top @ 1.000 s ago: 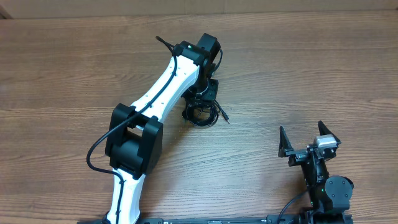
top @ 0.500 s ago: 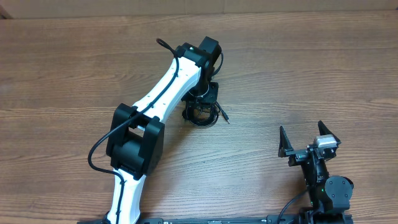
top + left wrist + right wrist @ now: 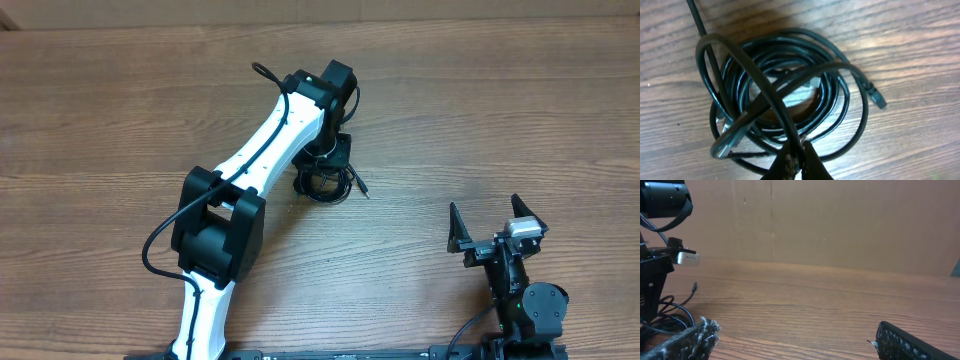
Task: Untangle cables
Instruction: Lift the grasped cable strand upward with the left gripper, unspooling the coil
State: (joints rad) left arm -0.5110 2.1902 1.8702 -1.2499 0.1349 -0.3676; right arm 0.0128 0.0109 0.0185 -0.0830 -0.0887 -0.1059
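left gripper (image 3: 799,159) now clamped on cables (image 3: 835,95) | right gripper (image 3: 490,224) unchanged, wide

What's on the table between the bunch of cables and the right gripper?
Nothing, just bare wooden table between the cables and the open right gripper. The overhead view shows it.

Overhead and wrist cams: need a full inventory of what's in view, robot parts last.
cables: one tangled coil, strand count unclear, black, mid-table
plug ends: at least two, one black at the coil's edge
table: one, brown wood grain, fills the overhead view
back wall: one, tan, behind the table
left arm: one, white and black, reaching over the coil
left gripper: one, black, shut on a cable strand
right gripper: one, black, open, apart from the coil
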